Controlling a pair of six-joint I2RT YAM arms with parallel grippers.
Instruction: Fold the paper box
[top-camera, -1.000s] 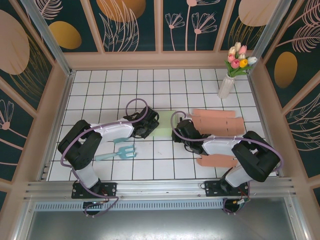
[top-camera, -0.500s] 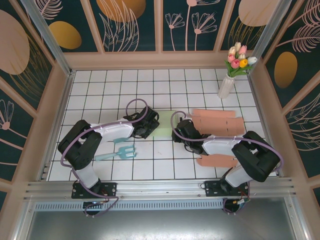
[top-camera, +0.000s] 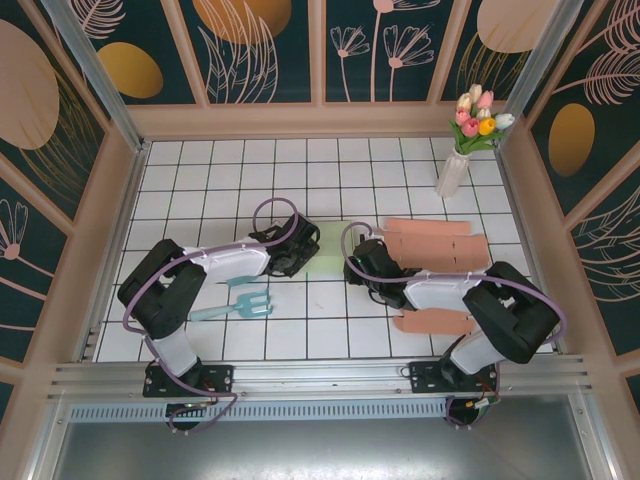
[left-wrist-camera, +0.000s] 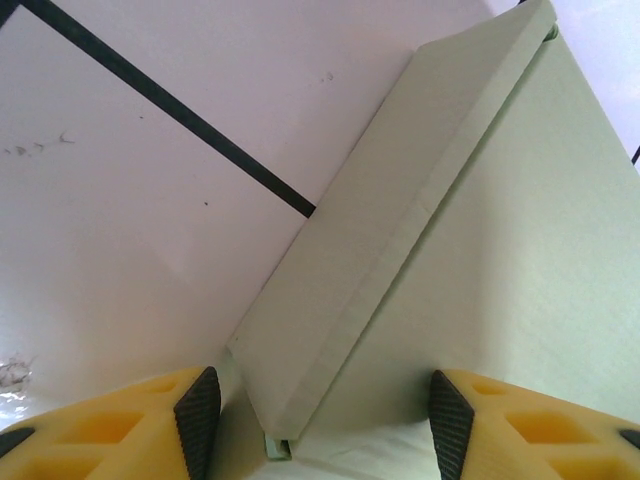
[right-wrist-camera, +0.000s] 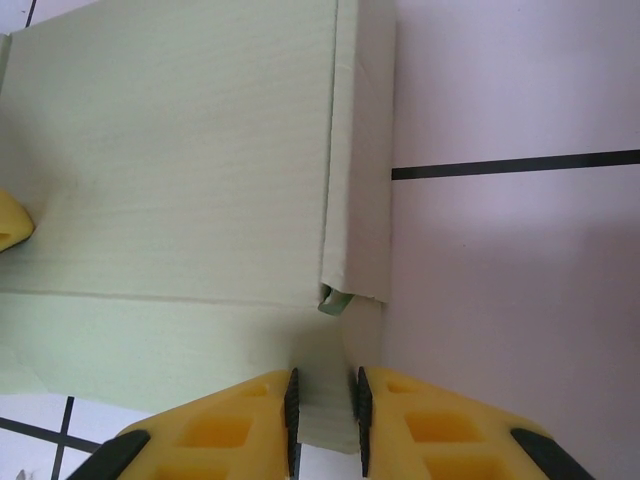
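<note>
In the middle of the white tiled table (top-camera: 200, 170) lies the one pale green paper box (top-camera: 331, 250), flat on the tiles, with an arm at either end of it. From the right wrist you can see the right gripper (right-wrist-camera: 325, 420) with its two yellow fingers (right-wrist-camera: 430, 420) slightly apart around a narrow green tab at the near edge of the box (right-wrist-camera: 180, 150), not yet pinching it. The left gripper (left-wrist-camera: 325, 430) stands spread wide, its black pads (left-wrist-camera: 198, 420) well apart, and a folded-over flap of the box (left-wrist-camera: 470, 250) runs down between them. Just beyond the right gripper (top-camera: 362, 262) are two lots of pink card (top-camera: 435, 245), one farther back and one nearer (top-camera: 432, 322). Near the left gripper (top-camera: 295, 245) lies one teal garden fork (top-camera: 240, 305). At the far right corner stands one vase (top-camera: 452, 172) of tulips (top-camera: 478, 115).
</note>
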